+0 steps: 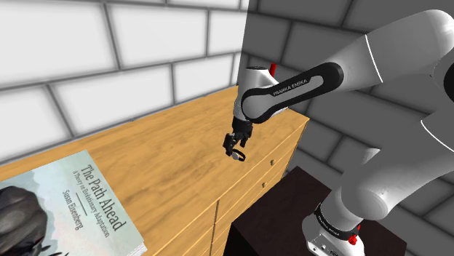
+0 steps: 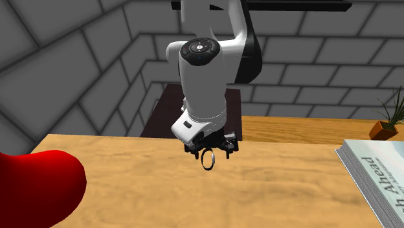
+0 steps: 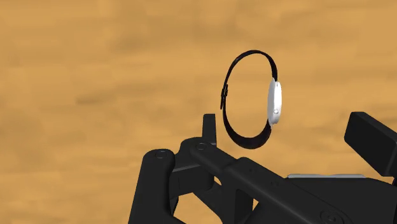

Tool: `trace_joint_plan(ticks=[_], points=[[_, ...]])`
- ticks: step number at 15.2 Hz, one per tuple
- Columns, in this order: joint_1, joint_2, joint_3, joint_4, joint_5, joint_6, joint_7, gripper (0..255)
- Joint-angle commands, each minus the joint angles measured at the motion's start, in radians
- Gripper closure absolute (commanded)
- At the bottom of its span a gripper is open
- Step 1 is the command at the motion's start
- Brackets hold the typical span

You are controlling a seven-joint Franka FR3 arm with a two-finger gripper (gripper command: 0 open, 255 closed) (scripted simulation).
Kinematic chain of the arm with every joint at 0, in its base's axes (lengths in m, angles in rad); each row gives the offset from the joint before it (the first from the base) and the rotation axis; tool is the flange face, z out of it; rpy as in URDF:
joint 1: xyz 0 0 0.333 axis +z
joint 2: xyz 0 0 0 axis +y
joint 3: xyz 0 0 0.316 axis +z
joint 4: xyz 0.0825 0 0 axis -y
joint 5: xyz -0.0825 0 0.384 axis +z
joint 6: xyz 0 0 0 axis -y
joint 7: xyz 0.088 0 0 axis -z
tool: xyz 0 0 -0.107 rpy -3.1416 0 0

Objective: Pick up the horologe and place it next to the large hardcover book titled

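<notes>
The horologe is a wristwatch (image 3: 251, 98) with a black strap and a silver case. It stands on edge on the wooden dresser top (image 1: 160, 156). My black gripper (image 3: 289, 137) hangs just above it, open. The watch (image 1: 239, 156) lies ahead of the fingertips, nearer one finger (image 3: 208, 124), and neither finger touches it. In the second exterior view the watch ring (image 2: 208, 159) shows right under the gripper (image 2: 208, 150). The large book "The Path Ahead" (image 1: 80, 204) lies flat at the shoulder view's lower left, well away from the gripper (image 1: 234, 145). Its corner (image 2: 379, 178) shows at the second exterior view's right.
A rounded red object (image 2: 32, 184) sits at the second exterior view's lower left. A small potted plant (image 2: 388, 123) stands behind the book. The dresser's drawer fronts (image 1: 247, 193) drop away beside the dark stand (image 1: 284, 218). Grey block walls surround the dresser.
</notes>
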Motion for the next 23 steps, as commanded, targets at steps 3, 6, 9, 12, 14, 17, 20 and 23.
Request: trace_joint_plan(ticks=[3,6,9,12,14,17,20,23], points=[[0.0,0.0,0.0,0.0,0.0,0.001,0.0,0],[0.0,0.0,0.0,0.0,0.0,0.001,0.0,255],[0.0,0.0,0.0,0.0,0.0,0.001,0.0,255],[0.0,0.0,0.0,0.0,0.0,0.001,0.0,255],[0.0,0.0,0.0,0.0,0.0,0.001,0.0,255],[-0.001,-0.028,-0.002,0.019,-0.004,-0.046,0.005,255],[-0.002,-0.053,-0.004,0.04,-0.008,-0.092,0.01,255],[-0.004,-0.076,-0.006,0.063,-0.011,-0.138,0.015,255]])
